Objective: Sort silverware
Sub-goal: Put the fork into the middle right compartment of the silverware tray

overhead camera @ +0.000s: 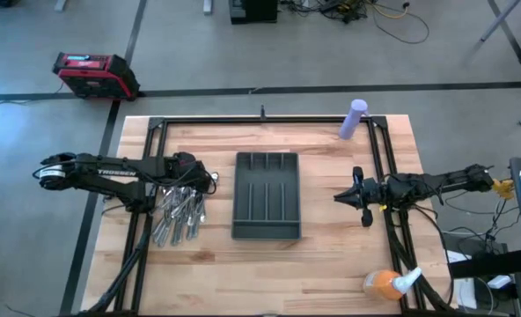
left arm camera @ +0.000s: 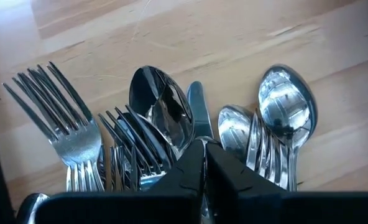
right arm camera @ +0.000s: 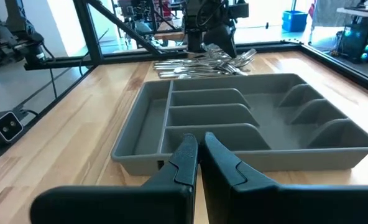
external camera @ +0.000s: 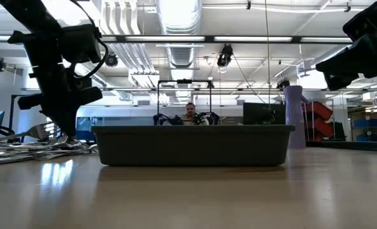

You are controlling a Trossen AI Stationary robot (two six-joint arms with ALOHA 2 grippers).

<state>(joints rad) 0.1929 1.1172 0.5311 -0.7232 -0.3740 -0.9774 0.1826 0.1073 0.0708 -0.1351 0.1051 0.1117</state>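
**A:** Item one, the silverware (overhead camera: 179,214). Location?

**B:** One heap, left of centre in the high view, on the wooden table (overhead camera: 331,264), just left of the dark tray (overhead camera: 266,231). Forks, spoons and at least one knife, lying mixed and overlapping. Count not readable.

**A:** Item two, the tray. Contents?

**B:** None visible. The right wrist view shows its compartments bare, both long and short slots. Judged progress: nothing sorted yet, the whole heap outstanding.

**A:** Item three, left gripper (left arm camera: 204,163).

**B:** Over the upper end of the heap in the high view. In its wrist view the two fingers are pressed together with only a thin seam, tips down among the utensils near a knife blade (left arm camera: 199,111). Whether it has pinched a piece, I cannot tell.

**A:** Item four, right gripper (right arm camera: 198,152).

**B:** Right of the tray in the high view, well clear of the heap, facing the tray. Fingers nearly touching, nothing between them. Waiting.

**A:** Remainder?

**B:** Every piece to be lifted and slotted by type.
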